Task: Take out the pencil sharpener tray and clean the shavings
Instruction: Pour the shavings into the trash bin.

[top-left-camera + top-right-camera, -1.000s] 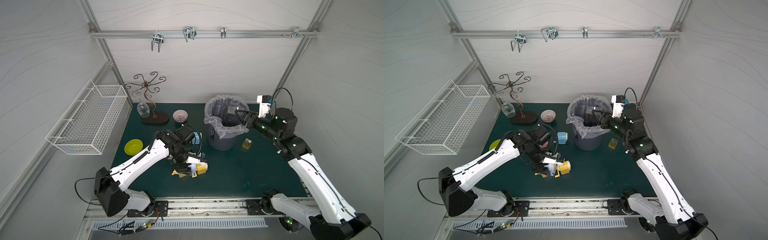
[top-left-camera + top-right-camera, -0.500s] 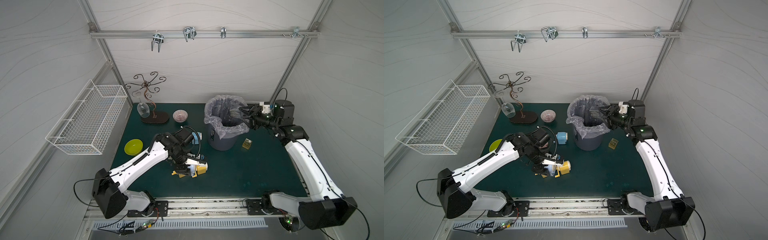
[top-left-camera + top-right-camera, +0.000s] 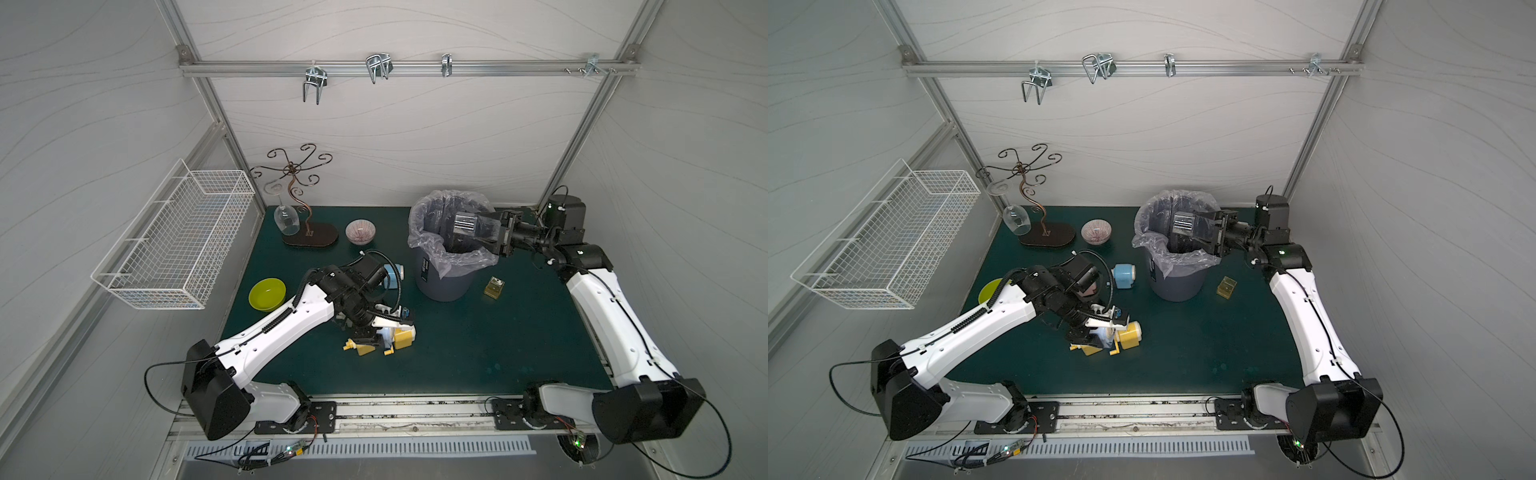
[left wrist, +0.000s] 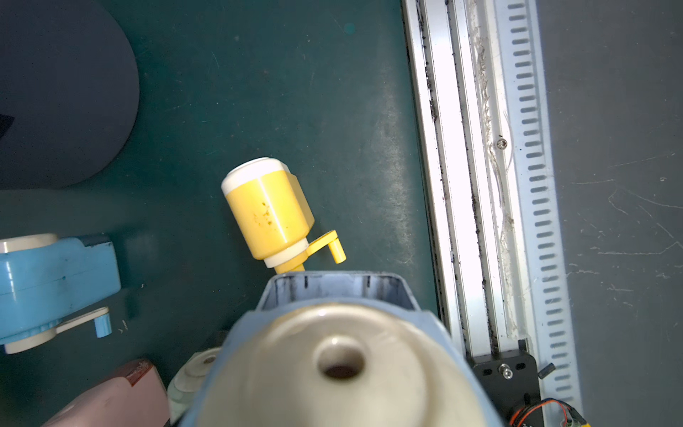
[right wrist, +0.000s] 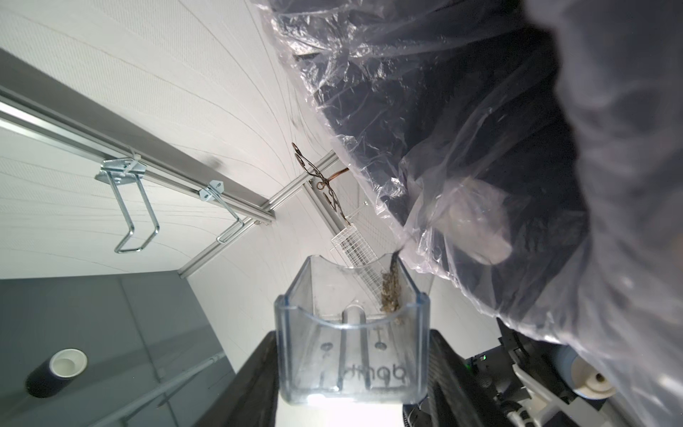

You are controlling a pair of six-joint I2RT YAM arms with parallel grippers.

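My right gripper [image 3: 478, 232] [image 5: 351, 373] is shut on the clear pencil sharpener tray [image 3: 464, 226] [image 3: 1183, 226] [image 5: 351, 332], held rolled over above the mouth of the lined trash bin [image 3: 446, 278]. A small tan clump of shavings [image 5: 390, 292] clings to one inner wall of the tray, next to the plastic liner [image 5: 462, 166]. My left gripper [image 3: 368, 338] is shut on a blue-and-cream pencil sharpener [image 4: 340, 362] [image 3: 388, 332], low over the mat. Its tray slot [image 4: 336, 286] stands empty. The left fingers are hidden in the wrist view.
Yellow sharpeners [image 3: 405, 338] [image 4: 268, 210] lie by the left gripper. A blue sharpener [image 3: 392, 274] [image 4: 55, 266] and a pink one [image 4: 111, 399] are close. A yellow tray [image 3: 493, 286], green bowl [image 3: 267, 294], pink bowl [image 3: 360, 231], glass stand [image 3: 305, 232] and wire basket [image 3: 178, 241] surround them.
The right wrist has rolled over and the arm has swung back toward the rear wall, keeping the tray over the bin. The left arm has barely moved.
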